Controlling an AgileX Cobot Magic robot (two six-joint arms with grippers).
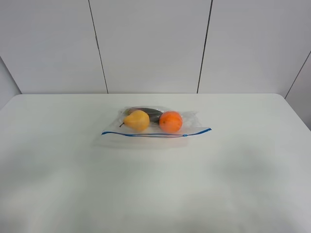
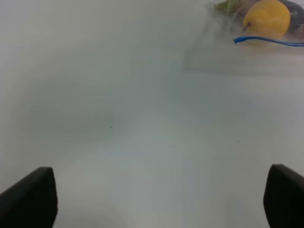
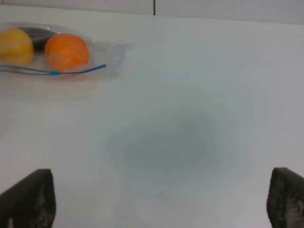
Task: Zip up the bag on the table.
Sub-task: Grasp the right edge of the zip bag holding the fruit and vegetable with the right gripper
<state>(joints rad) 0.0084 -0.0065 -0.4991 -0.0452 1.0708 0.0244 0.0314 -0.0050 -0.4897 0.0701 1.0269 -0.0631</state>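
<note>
Find the clear zip bag (image 1: 155,122) lying flat at the middle of the table (image 1: 155,194), blue zipper strip (image 1: 146,134) toward the table's near side. Note the left gripper (image 2: 156,197) and right gripper (image 3: 156,197), both spread wide, holding nothing, above bare table. Probably best: pin one strip end, pinch the slider (image 1: 185,135), drag level along the table, never upward.

Right gripper (image 3: 156,202) spread wide above the white table (image 3: 213,104), dark fingers (image 3: 28,199) well apart, clear bag (image 3: 110,56) lying flat at its ten o'clock — orange (image 3: 66,51), yellow pear (image 3: 14,46), dark item (image 3: 37,33) inside — blue zipper strip (image 3: 78,72) along the near edge
</note>
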